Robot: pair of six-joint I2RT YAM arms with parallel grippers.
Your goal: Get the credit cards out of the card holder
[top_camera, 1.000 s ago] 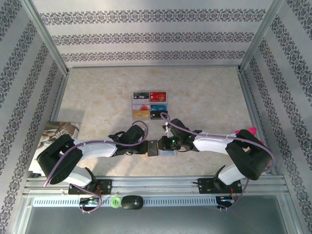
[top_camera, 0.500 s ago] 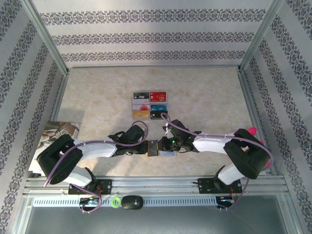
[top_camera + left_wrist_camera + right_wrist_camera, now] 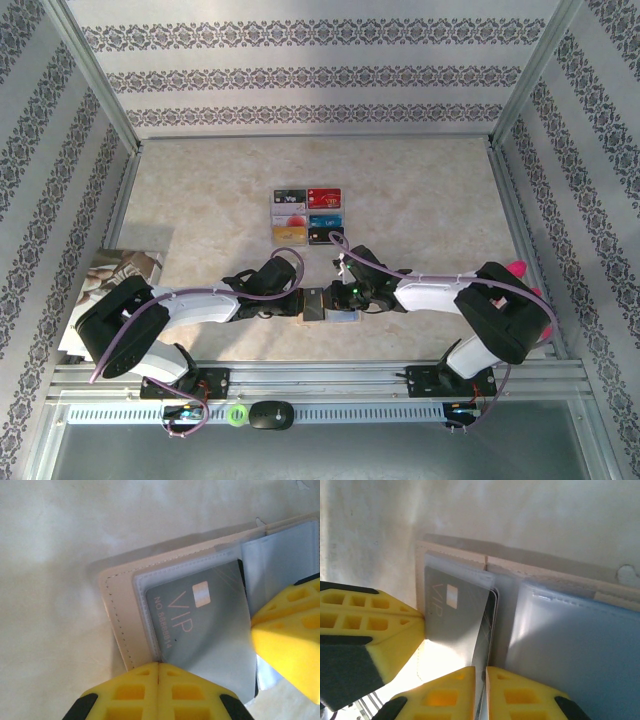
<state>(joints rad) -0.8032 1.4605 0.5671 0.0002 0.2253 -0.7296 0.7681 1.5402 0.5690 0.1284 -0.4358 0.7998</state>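
I see the card holder (image 3: 117, 625) lying open and flat on the worktop (image 3: 420, 200), near the front edge and midway between the two arm bases; from above it is the small tan patch (image 3: 318, 305) where both arms meet. Its tan stitched border frames clear grey-blue sleeves, and a grey VIP card (image 3: 200, 625) sits in the sleeve on the holder's left-arm side; in the right wrist view the same card (image 3: 452, 615) stands partly out of its sleeve, beside a wider empty-looking sleeve of the holder (image 3: 570, 645). My right pincer (image 3: 481, 690) is slightly open around that card, whose dark edge runs down into the gap between the yellow pads; from the left wrist camera one of its fingers (image 3: 290, 640) rests against the card's far edge. My left pincer (image 3: 157, 692) is pressed together, its pads meeting in a thin line where the holder's border runs in, so I read it as pinching the holder's edge; from the right wrist its finger (image 3: 380, 620) touches the holder's side. In the overhead view the left pincer (image 3: 300, 303) and right pincer (image 3: 338, 300) face each other across the holder. Farther back lies a grid of six cards (image 3: 307, 217), well apart from the holder; a printed booklet (image 3: 125, 268) lies at the left edge.
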